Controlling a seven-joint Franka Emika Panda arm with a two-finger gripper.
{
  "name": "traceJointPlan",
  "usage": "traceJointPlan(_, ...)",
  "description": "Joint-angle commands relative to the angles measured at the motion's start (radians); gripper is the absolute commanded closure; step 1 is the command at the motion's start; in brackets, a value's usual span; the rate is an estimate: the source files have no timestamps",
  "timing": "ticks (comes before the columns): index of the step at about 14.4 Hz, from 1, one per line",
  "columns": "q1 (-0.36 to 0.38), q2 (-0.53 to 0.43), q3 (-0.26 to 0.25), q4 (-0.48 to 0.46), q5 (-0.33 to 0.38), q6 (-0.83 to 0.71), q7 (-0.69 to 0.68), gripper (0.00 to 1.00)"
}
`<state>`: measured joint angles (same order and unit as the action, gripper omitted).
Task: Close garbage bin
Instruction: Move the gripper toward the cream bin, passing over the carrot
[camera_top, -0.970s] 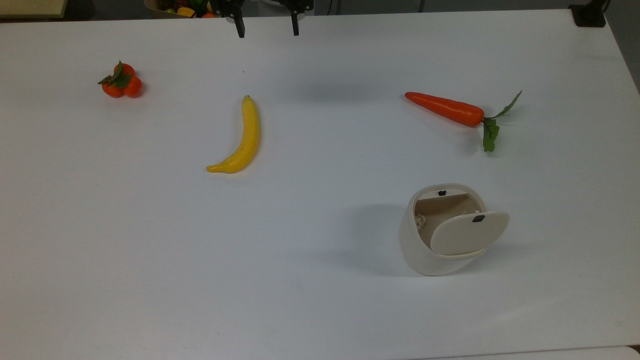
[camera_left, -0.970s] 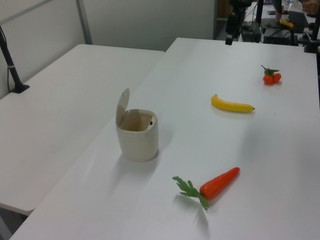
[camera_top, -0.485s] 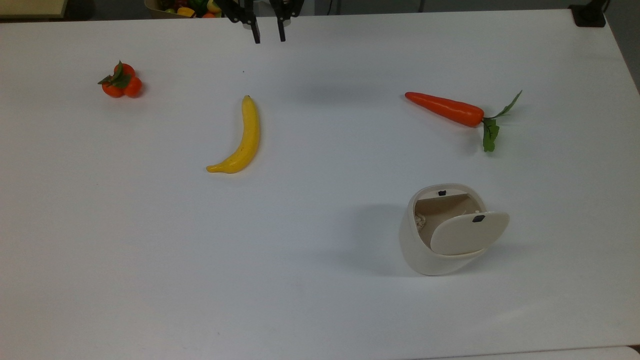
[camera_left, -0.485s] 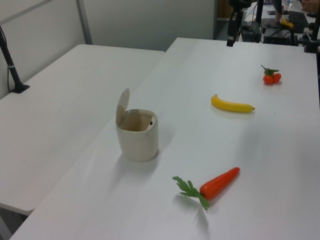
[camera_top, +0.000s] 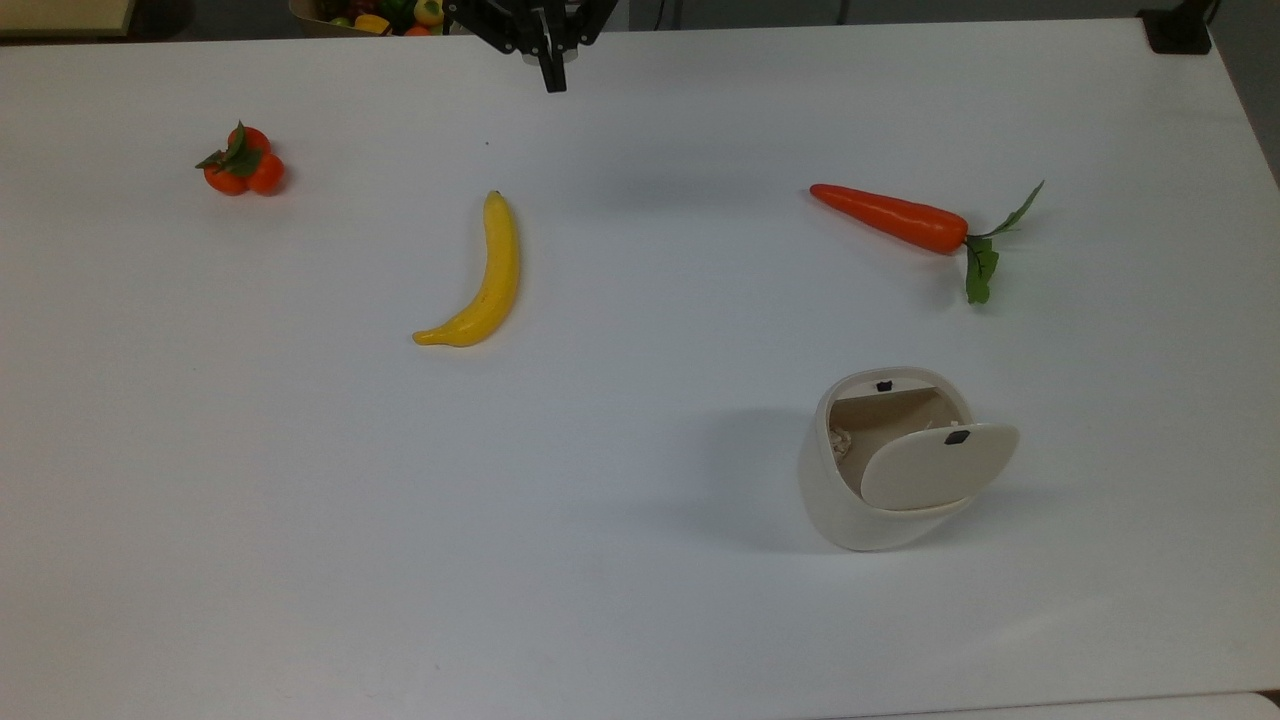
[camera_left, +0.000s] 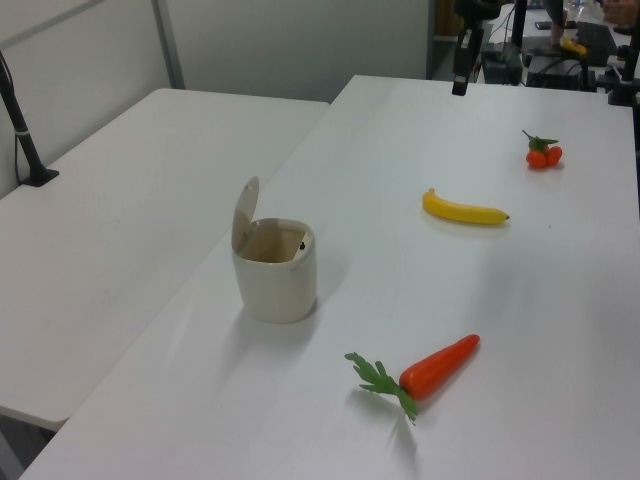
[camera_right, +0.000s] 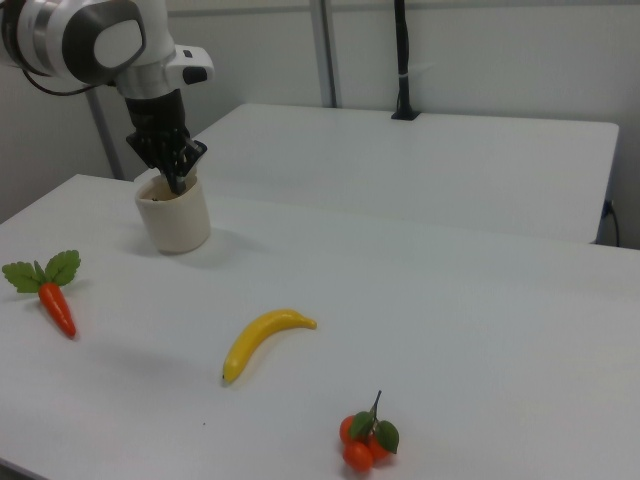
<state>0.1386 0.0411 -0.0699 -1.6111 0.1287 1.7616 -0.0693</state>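
The cream-white garbage bin stands on the white table, toward the top view's lower right. Its lid is swung up on its hinge, showing a small black mark and leaving the mouth uncovered. In the left view the bin has its lid standing nearly upright. My gripper hangs shut on nothing over the far table edge, well away from the bin. It also appears as the gripper in the left view. In the right view the gripper overlaps the rim of the bin.
A banana, a carrot with green leaves and a cluster of small tomatoes lie on the table. A basket of fruit sits beyond the far edge. A second table adjoins on the left view's left.
The gripper's fingers went from wide apart to together, and the gripper slid slightly toward the table centre in the top view. The bin and lid have not moved.
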Motion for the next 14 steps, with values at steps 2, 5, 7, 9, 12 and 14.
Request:
traceJointPlan(2,0.01,-0.004,-0.011,-0.021,0.025,0.03,-0.023,0.96)
traceJointPlan(5,0.012,0.013,-0.005,-0.013,0.032,0.041,-0.009,0.98)
traceJointPlan(7,0.018,0.013,-0.004,-0.013,0.042,0.131,-0.006,0.99)
traceJointPlan(9,0.021,0.026,0.001,-0.009,0.043,0.2,-0.003,1.0)
traceJointPlan(12,0.044,0.08,0.019,0.039,0.048,0.304,0.055,1.0)
traceJointPlan(14,0.071,0.115,0.036,0.051,0.046,0.405,0.063,1.0)
